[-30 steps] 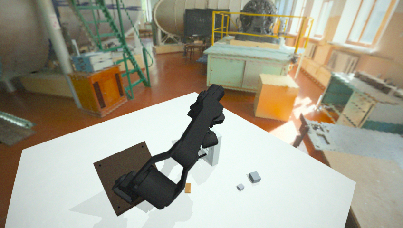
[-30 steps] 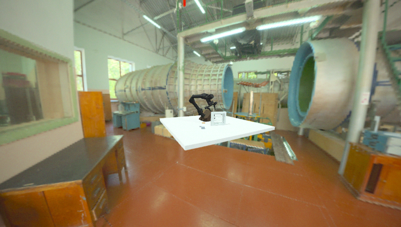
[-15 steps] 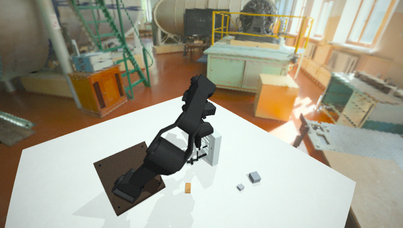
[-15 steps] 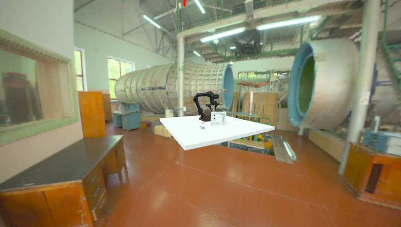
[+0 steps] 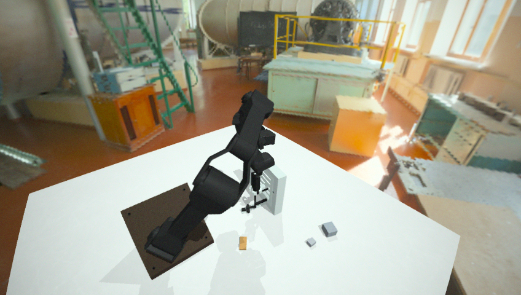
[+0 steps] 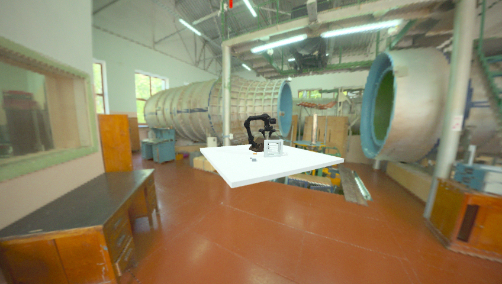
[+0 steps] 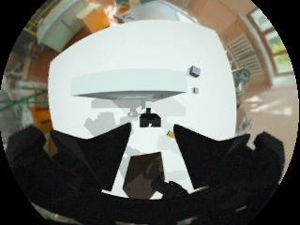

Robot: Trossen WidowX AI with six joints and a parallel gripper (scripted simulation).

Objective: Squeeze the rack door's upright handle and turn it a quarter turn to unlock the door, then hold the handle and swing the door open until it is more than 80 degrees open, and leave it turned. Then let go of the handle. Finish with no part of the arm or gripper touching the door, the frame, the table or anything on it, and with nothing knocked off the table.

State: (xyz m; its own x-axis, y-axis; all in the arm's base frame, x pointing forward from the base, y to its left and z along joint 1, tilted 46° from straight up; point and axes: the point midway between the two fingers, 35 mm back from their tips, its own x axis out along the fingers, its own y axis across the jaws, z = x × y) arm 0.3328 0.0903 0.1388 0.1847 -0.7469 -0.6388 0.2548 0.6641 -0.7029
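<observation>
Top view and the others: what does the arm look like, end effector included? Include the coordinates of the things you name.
The arm (image 5: 215,190) (image 6: 249,132) is matte black, with chunky rounded housings and a thin bent bar beside one link. The end effector (image 7: 153,127) is black too, its two fingers broad and tapering to points. I can't make out markings.

On the table (image 5: 91,190) (image 6: 246,172) (image 7: 206,52), the rack (image 5: 279,190) (image 6: 266,149) (image 7: 128,82) stands before my base plate (image 5: 137,226) (image 6: 254,149) (image 7: 142,171). My tile (image 5: 242,243) (image 6: 254,153) (image 7: 171,134) lies nearer me, to the right; farther right lie the small cube (image 5: 311,241) (image 6: 251,158) (image 7: 196,90) and, just beyond it, the big cube (image 5: 329,228) (image 6: 254,160) (image 7: 194,71).
</observation>
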